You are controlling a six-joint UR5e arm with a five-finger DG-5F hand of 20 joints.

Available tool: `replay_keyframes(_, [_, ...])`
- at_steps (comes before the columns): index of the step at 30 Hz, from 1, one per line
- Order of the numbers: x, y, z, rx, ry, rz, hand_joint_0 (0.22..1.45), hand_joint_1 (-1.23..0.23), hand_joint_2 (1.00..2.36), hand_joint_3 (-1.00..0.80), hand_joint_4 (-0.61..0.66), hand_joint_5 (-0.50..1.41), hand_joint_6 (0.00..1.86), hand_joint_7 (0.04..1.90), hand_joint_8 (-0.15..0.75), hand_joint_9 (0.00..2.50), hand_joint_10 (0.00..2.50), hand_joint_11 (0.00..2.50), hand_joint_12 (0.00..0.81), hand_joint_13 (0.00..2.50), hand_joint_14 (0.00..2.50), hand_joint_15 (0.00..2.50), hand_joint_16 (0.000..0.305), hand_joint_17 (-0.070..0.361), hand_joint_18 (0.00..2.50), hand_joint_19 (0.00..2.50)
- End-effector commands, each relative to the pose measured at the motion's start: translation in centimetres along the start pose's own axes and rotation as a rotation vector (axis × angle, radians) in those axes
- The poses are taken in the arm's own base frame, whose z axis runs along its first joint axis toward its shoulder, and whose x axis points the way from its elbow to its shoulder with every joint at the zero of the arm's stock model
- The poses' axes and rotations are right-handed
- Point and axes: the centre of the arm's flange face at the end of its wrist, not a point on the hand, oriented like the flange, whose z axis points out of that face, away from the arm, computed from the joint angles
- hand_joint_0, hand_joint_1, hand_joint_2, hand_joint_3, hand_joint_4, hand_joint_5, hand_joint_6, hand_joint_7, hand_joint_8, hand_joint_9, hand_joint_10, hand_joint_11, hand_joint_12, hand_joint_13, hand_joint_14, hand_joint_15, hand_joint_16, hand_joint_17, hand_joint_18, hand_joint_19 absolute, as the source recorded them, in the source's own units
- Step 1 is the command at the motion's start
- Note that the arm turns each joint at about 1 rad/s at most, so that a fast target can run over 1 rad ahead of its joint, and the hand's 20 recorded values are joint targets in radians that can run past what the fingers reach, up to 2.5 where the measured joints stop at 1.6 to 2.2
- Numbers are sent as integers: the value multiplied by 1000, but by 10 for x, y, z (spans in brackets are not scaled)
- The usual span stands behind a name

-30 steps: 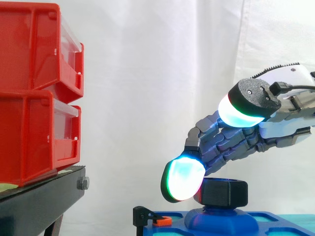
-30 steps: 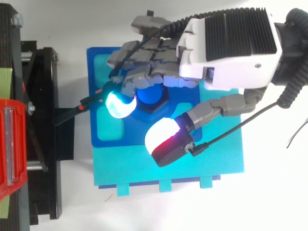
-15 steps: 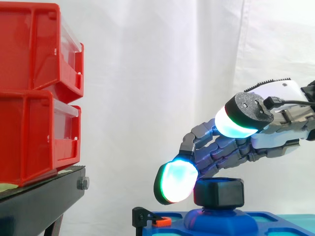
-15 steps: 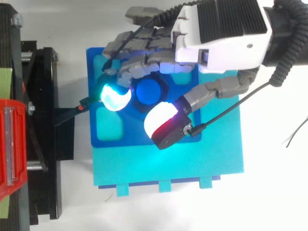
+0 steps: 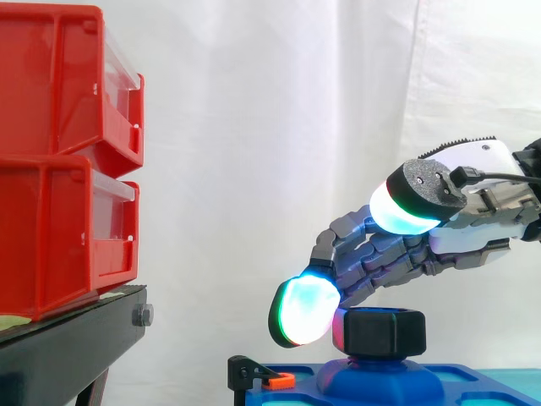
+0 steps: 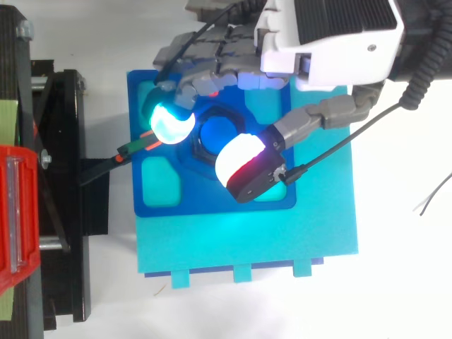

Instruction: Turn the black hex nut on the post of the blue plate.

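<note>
The black hex nut point(image 5: 380, 331) sits on the blue post point(image 6: 215, 133), which rises from a rounded base on the blue plate point(image 6: 212, 199). My hand point(image 6: 325, 35) reaches in from the right and arches over the nut. Its fingers curl down round the nut's far and left sides. One cyan-glowing fingertip point(image 5: 304, 309) rests against the nut's left flank. The thumb's white-and-red pad point(image 6: 244, 166) hovers above the nut's near side, well clear of it in the side view. Part of the nut's ring point(image 6: 200, 152) shows around the post.
The blue plate lies on a larger teal plate point(image 6: 247, 240). A black clip with an orange tip point(image 5: 277, 380) sits at the blue plate's left edge. Stacked red bins point(image 5: 59, 161) stand on a black stand point(image 5: 68, 347) to the left.
The hand has shifted toward the far side of the plate. The cyan fingertip moved along the nut's left side, and the thumb now hangs over the nut's near edge.
</note>
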Motion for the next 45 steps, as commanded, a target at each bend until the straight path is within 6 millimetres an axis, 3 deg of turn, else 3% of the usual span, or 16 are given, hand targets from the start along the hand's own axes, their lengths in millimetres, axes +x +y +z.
replay_keyframes(1, [-4,-4,-2,-6,2,0,473,-219,1000,-500,200,-188,502,761,236,258,0,0,360,185,0,0,56,125,0,19])
replay_keyframes(13, [-21,-28,-12,-35,-2,2,473,-220,1000,-500,197,-188,502,757,235,257,0,0,359,185,0,0,56,125,0,20])
replay_keyframes(21, [-36,-27,-12,-44,-16,3,473,-220,1000,-500,195,-188,502,757,236,255,0,0,359,185,0,0,56,126,0,20])
replay_keyframes(23, [-44,-13,-8,-42,-24,-2,473,-219,1000,-500,194,-188,502,758,236,256,0,0,359,185,0,0,56,126,0,20])
replay_keyframes(26, [-47,-10,-6,-19,-33,-1,473,-220,1000,-500,195,-188,502,758,235,257,0,0,359,185,0,0,56,126,0,20])
replay_keyframes(39, [-22,27,10,7,-42,-4,473,-220,1000,-500,199,-188,502,759,235,256,0,0,360,185,0,0,56,126,0,20])
replay_keyframes(45, [-16,34,12,20,-34,-5,473,-221,1000,-500,202,-188,502,760,235,257,0,0,360,185,0,0,56,126,0,13])
